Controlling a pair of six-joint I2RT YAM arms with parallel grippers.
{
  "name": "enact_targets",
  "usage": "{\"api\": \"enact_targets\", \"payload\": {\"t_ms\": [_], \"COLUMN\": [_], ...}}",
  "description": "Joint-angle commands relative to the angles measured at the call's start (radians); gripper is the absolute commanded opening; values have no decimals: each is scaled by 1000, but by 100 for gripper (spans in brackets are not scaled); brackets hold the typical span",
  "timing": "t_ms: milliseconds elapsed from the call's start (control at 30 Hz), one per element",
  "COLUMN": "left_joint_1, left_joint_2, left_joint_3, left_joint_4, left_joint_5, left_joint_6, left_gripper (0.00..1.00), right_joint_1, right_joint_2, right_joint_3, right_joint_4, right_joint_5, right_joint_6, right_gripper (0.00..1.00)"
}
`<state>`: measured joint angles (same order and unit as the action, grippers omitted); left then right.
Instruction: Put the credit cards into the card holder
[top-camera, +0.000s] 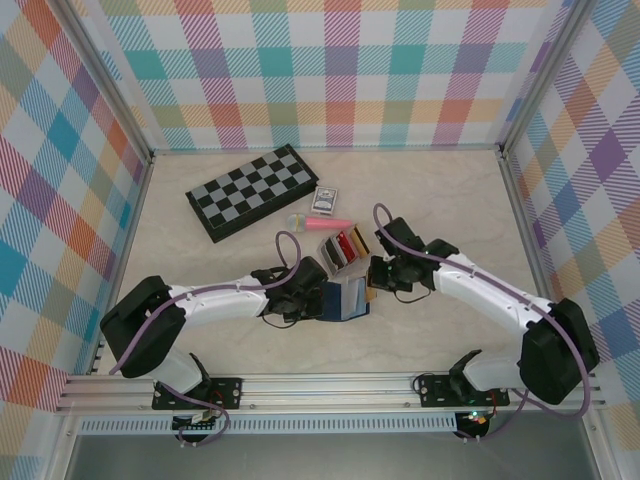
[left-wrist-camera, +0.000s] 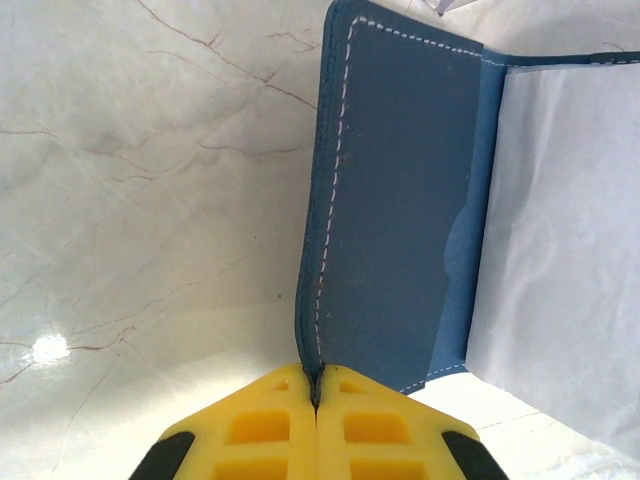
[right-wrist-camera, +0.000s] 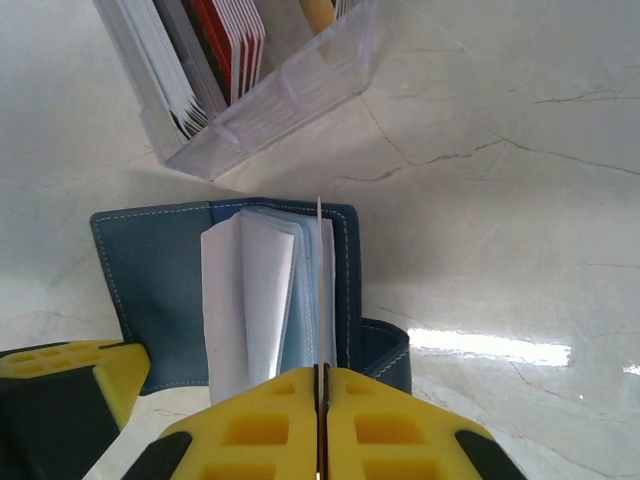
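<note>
While the card holder (top-camera: 345, 298) lies open, plaid walls (top-camera: 340, 70) ring the table (top-camera: 450, 200).

A: What does the left pincer (left-wrist-camera: 316, 398) have?

B: Its yellow fingertips are pressed together on the near edge of the card holder (left-wrist-camera: 400, 200), along the white-stitched border.

A: And beyond the pincer?

B: The navy cover runs straight ahead, lying open. Right of it is a pale inner leaf (left-wrist-camera: 570, 260). Left of the pincer is the veined marble counter (left-wrist-camera: 150, 200), with one glare spot.
</note>
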<state>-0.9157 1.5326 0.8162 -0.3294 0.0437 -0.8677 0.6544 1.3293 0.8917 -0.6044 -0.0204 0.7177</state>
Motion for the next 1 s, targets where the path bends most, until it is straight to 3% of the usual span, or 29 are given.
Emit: {"api": "enact_targets", "payload": {"t_ms": [0,367,567,967], "left_joint_1": [-8,-8,-8,-9], "left_joint_2": [2,8,10,13], "left_joint_3": [15,14,14,22], "left_joint_4": [-1,-3,-3,0], "left_joint_5": [7,10,12,17], "left_joint_6": [-4,-4,-4,-2], "left_gripper": [0,0,0,0], "right_joint_1": [4,4,3,7], "right_joint_2": [22,55,50,48], "right_joint_3": [-29,-62,-14,29], "right_joint_4": [47,117,20,27], "right_joint_5": [-4,-55,22,-61], "right_joint_6": [18,10,8,0], "right_gripper": [8,8,8,9]}}
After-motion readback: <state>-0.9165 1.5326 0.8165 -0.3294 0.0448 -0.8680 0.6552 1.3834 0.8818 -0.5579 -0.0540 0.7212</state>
